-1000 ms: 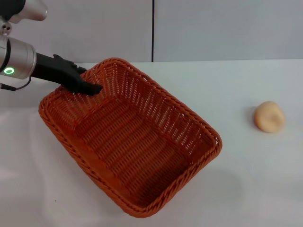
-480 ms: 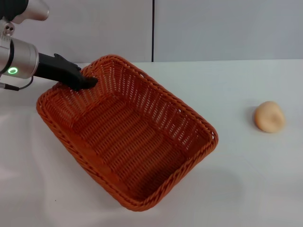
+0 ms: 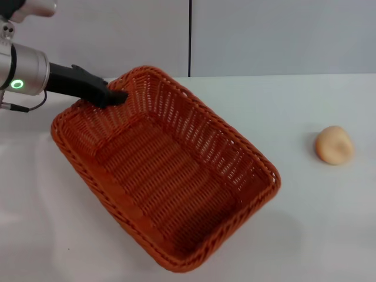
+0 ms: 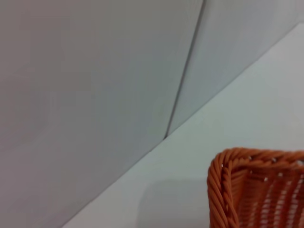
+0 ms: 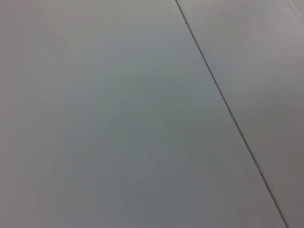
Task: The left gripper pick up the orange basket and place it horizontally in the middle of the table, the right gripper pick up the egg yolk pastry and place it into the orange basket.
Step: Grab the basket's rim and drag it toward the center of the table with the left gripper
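The orange basket lies diagonally across the white table, its far-left short side raised a little. My left gripper, black on a silver arm with a green ring, is shut on the braided rim at the middle of that side. One corner of the basket shows in the left wrist view. The egg yolk pastry rests on the table at the right, well apart from the basket. My right gripper is out of view; its wrist view shows only a grey wall.
A grey wall with a dark vertical seam stands behind the table's far edge. Bare tabletop lies between the basket and the pastry and along the front right.
The left gripper has shifted right and slightly up with the basket's short side, and the whole basket has slid to the right. The pastry has stayed put.
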`<action>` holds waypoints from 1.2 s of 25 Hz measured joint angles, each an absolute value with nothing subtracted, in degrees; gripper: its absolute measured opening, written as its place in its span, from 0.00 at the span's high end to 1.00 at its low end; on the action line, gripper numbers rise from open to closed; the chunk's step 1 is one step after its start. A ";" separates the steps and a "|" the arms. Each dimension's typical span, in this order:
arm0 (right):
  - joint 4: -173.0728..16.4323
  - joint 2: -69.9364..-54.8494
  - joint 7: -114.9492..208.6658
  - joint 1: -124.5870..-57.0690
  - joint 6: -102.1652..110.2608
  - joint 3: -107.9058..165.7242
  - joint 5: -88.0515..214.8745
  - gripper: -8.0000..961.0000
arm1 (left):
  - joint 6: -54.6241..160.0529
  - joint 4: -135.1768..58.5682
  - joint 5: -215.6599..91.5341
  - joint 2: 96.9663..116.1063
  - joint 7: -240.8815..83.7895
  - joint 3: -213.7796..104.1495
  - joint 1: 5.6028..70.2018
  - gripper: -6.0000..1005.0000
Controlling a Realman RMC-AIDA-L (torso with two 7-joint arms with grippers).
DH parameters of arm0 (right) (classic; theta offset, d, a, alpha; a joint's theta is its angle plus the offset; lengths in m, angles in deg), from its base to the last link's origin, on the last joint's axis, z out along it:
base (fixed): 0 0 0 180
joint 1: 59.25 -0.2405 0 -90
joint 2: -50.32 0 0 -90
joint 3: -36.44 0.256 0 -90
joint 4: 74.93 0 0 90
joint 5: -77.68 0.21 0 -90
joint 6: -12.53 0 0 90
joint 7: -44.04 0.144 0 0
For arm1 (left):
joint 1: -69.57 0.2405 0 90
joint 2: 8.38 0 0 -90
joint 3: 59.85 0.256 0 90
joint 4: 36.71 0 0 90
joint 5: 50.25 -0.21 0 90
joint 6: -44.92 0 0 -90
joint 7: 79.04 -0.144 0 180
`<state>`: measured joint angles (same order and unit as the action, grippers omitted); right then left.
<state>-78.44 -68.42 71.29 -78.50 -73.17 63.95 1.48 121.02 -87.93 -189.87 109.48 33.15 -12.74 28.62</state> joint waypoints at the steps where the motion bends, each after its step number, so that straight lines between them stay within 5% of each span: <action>1: -78.44 -68.42 71.29 -78.50 -73.17 63.95 1.48 0.45 | 121.71 -88.19 -188.37 109.38 33.41 -12.91 28.97 0.79; 18: -78.43 -68.27 71.29 -80.02 -71.58 63.76 1.35 0.45 | 127.04 -94.62 -178.27 108.97 50.44 -18.40 33.63 0.82; 30: -78.86 -68.09 71.28 -81.13 -70.78 63.77 1.15 0.45 | 124.52 -95.73 -167.37 109.61 52.10 -25.08 46.40 0.81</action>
<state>-78.86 -68.09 71.28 -81.13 -70.78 63.77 1.15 124.52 -95.73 -167.37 109.61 52.10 -25.08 46.40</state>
